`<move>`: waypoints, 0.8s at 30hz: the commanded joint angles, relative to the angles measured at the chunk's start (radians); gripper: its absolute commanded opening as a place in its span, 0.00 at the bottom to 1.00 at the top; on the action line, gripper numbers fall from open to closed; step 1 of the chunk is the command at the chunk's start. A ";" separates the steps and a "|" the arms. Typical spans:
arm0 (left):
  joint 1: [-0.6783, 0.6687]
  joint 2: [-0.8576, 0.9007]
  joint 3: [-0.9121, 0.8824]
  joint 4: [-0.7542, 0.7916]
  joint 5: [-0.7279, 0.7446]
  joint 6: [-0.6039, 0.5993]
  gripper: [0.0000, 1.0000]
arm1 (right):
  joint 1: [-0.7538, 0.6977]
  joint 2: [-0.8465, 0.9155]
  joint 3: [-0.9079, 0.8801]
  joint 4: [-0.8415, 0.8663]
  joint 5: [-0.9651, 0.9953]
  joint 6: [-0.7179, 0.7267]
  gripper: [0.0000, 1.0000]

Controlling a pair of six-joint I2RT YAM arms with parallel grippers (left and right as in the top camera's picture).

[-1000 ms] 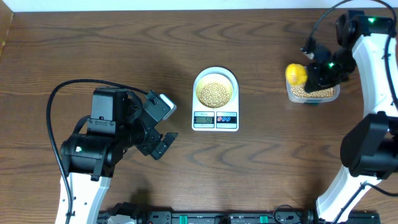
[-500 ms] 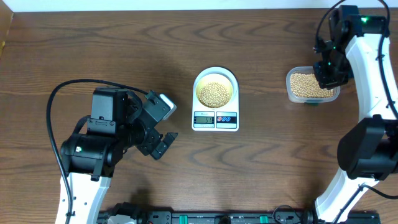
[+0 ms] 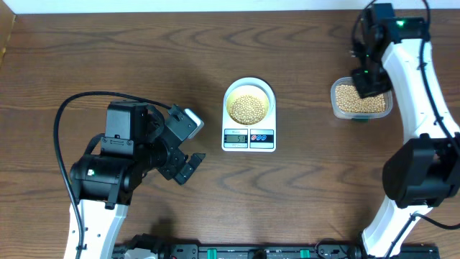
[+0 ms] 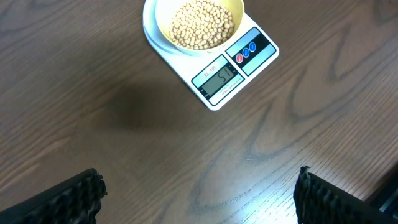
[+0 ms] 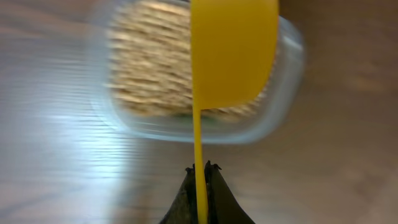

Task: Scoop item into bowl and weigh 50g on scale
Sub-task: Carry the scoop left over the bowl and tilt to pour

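Observation:
The pale yellow bowl [image 3: 249,108] holds beige beans [image 3: 248,108] and sits on the white scale [image 3: 249,137]; both show in the left wrist view, bowl [image 4: 199,25] and scale [image 4: 233,71], whose LCD reads about 51. My right gripper [image 3: 368,80] is shut on the yellow measuring spoon [image 5: 233,53] by its handle, above the clear tub [image 3: 361,99] of beans at the right; the tub [image 5: 155,124] is blurred in the right wrist view. My left gripper [image 3: 185,164] is open and empty, left of the scale.
The left arm's black cable [image 3: 79,104] loops over the table at the left. The table's far edge runs along the top of the overhead view, near the right arm.
The right gripper has moved with the spoon a little, still above the tub. The spoon's yellow bowl no longer shows overhead. The left arm has not moved.

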 commanded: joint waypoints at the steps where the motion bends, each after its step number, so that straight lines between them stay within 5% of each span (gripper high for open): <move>1: 0.005 0.000 0.019 -0.002 -0.002 0.017 0.99 | 0.076 -0.019 0.028 0.013 -0.209 -0.100 0.01; 9: 0.005 0.000 0.019 -0.002 -0.002 0.017 0.99 | 0.236 -0.019 0.148 0.053 -0.374 -0.171 0.01; 24: 0.005 0.000 0.019 -0.002 -0.002 0.018 0.99 | 0.378 0.013 0.088 0.086 -0.522 -0.273 0.01</move>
